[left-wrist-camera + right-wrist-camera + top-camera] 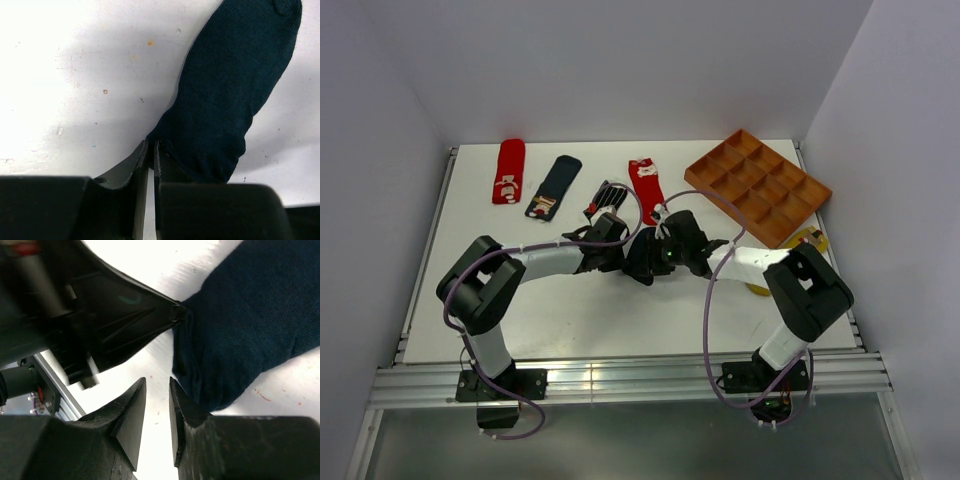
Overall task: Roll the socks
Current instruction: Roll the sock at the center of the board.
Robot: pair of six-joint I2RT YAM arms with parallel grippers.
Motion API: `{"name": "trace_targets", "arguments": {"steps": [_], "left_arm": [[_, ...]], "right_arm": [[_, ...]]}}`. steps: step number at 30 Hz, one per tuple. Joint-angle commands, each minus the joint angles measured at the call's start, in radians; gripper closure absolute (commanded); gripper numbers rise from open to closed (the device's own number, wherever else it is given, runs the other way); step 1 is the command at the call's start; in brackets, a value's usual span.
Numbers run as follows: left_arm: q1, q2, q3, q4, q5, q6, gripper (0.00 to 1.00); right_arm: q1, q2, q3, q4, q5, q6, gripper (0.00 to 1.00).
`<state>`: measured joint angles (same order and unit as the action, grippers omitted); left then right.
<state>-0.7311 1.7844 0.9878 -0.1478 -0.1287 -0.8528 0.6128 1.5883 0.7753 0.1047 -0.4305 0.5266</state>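
Table (620, 330) middle has the navy sock (225, 90) flat, unrolled; other socks (508, 171) wait flat by the far edge. My left gripper (150, 150) pinches its end, nearly shut; right gripper (157, 390) slightly open, empty, just beside. Nothing rolled yet

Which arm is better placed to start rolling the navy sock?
Left. The left gripper looks pinched on the edge of the navy sock, ready to turn it over. The right gripper stands slightly open beside that edge, holding nothing.

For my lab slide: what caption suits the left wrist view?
Left fingers pinch an edge of the navy sock on the white table.
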Motion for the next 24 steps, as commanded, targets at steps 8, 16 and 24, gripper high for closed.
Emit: {"name": "trace_targets", "arguments": {"steps": [8, 16, 24], "left_arm": [[-0.011, 0.053, -0.055, -0.171, -0.035, 0.044, 0.87], [-0.013, 0.050, -0.054, -0.171, -0.037, 0.047, 0.88], [-0.016, 0.041, -0.046, -0.171, -0.029, 0.051, 0.88]], "right_arm": [[-0.057, 0.065, -0.080, 0.139, 0.010, 0.096, 0.71], [-0.061, 0.001, -0.076, 0.075, 0.047, 0.012, 0.69], [0.051, -0.145, -0.065, -0.028, 0.271, -0.160, 0.66]]}}
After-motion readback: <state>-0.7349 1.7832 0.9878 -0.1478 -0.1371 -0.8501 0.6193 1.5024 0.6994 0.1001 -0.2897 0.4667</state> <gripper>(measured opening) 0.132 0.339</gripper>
